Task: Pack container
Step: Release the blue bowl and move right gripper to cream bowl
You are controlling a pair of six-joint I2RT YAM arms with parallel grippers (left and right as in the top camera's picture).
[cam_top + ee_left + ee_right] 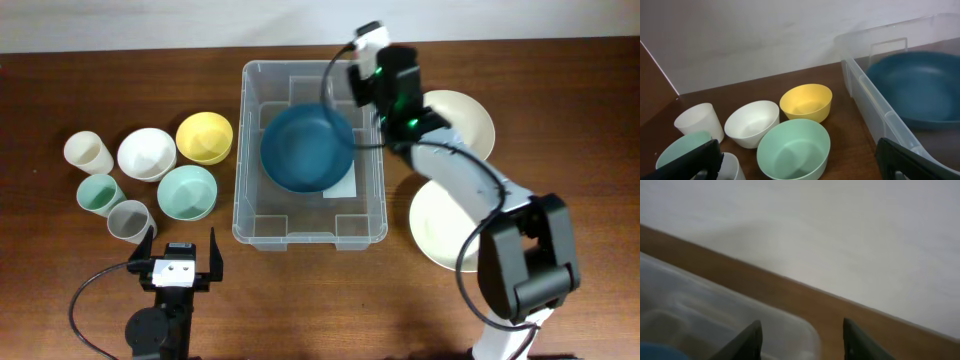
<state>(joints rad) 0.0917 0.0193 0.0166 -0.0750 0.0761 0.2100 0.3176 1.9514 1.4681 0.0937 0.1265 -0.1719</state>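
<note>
Container (243, 170): mid-table, directly under your right gripper (802, 342), whose fingers hang over its far right corner. A blue dish (307, 148) lies inside, just left of that hand, covering part of the floor.

Right gripper: jaws partly spread, nothing between them. Left gripper (181, 248): spread wide and empty, with the container ahead to its right.

Risks, as judged:
- Pull the right hand away sideways rather than up and a finger may catch the rim and drag the container.
- Anything dropped on the blue dish may slide on its curve.
- Two pale plates (440, 225) lie beneath the right arm; a low sweep could clip them.
- The grey cup (129, 220) stands just ahead of the left hand, to the left of the green bowl (187, 191); a straight reach may topple it.
</note>
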